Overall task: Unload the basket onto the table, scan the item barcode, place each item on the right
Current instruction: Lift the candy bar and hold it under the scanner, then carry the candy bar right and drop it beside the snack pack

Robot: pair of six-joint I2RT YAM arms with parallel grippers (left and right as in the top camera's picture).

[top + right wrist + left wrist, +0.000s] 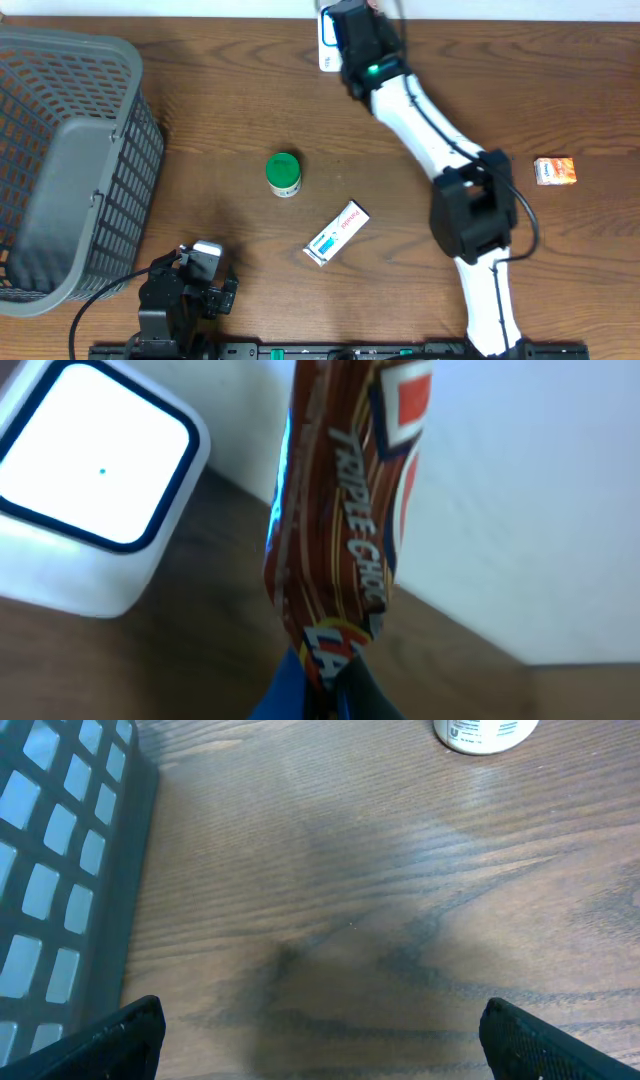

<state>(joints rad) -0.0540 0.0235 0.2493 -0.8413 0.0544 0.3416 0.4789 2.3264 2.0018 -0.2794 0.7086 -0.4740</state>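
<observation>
**Q.** Which step is shown, and how is it done well?

**A.** The presenting step. The right gripper (352, 25), reached to the far edge of the table (230, 100), is clamped tight on the lower end of a brown snack pack (340, 530), which stands upright above it. The scanner (95, 480), a white block with a blue-rimmed window, stands just beside the pack, not under it. No barcode shows on the printed face in the wrist view. In my judgement, the pack should be carried over the window and turned until the coded panel faces it squarely. It should be kept flat and steady, since crinkled film may read poorly. The firm grip should hold throughout.

**Q.** And the other arm?

**A.** The left gripper (320, 1050) sits at the near edge. Its fingers (120, 1040) are spread wide over bare wood and grasp nothing.

**Q.** Which containers appear, and what do they hold?

**A.** The largest is the grey mesh basket (60, 160) at the left, with no item visible inside. Next is a white carton (336, 232) lying flat near the table's middle, closed. The green-lidded jar (284, 174) stands upright, capped, and its contents are hidden. A small orange packet (555, 171) lies well apart on the right. It is sealed, as far as can be told.
</observation>
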